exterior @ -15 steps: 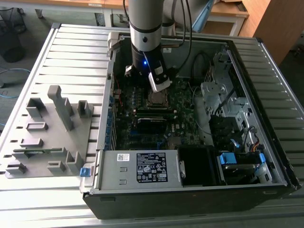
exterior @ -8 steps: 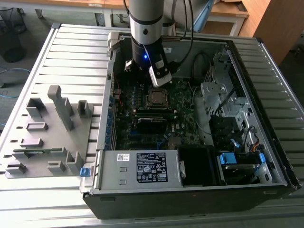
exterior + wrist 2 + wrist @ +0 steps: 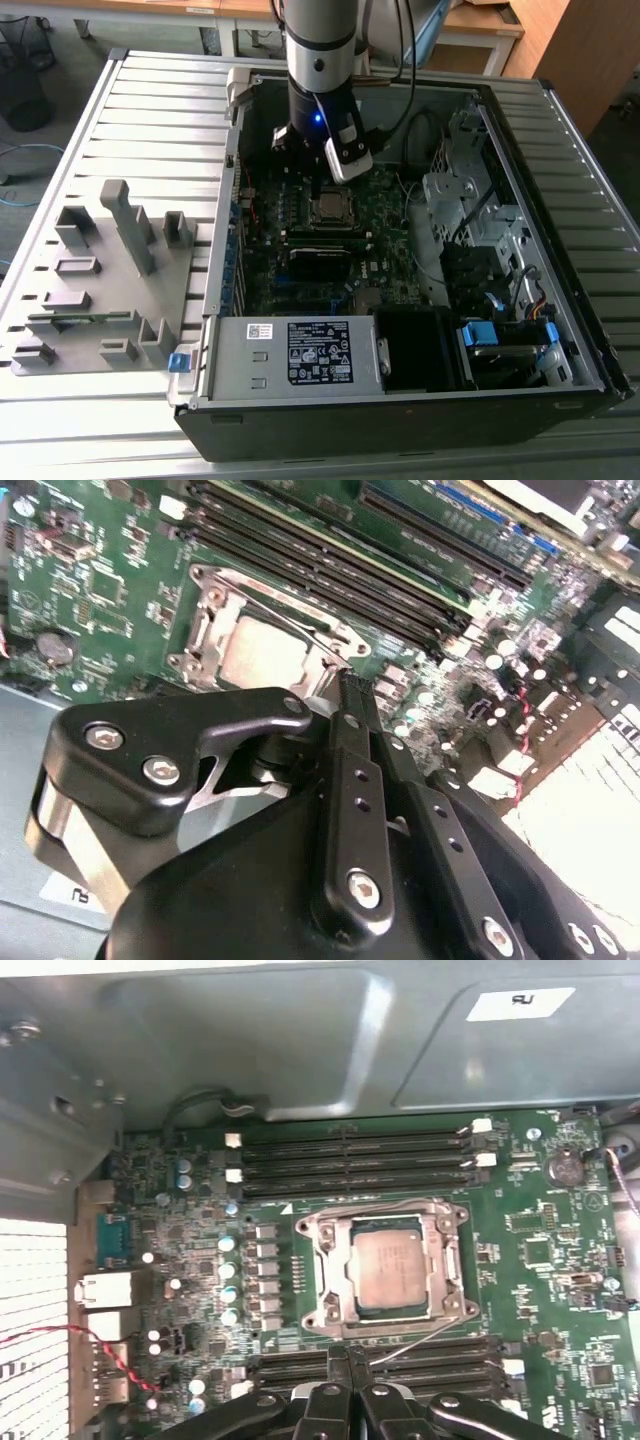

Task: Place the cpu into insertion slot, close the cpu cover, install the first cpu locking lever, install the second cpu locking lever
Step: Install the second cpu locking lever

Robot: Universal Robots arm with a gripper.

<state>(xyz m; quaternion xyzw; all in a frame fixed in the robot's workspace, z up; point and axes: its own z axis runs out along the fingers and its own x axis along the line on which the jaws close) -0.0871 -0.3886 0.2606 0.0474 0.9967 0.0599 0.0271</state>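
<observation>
Progress looked well advanced: the cpu (image 3: 394, 1268) lay seated in its socket on the green motherboard (image 3: 560, 1250), and the cpu cover (image 3: 325, 1282), a silvery frame, sat flat around it with the chip showing through its window. One thin wire lever (image 3: 420, 1335) ran slanting off the socket's near corner and seemed not yet hooked down, so I judged the locking work unfinished; whether the other lever was latched could not be told. The gripper (image 3: 348, 1358) hung just above the board beside the socket, its fingers pressed together on the end of the slanting wire lever. In the exterior view the arm's wrist (image 3: 320, 95) hid part of the board behind the socket, inside the computer case (image 3: 560, 230).
</observation>
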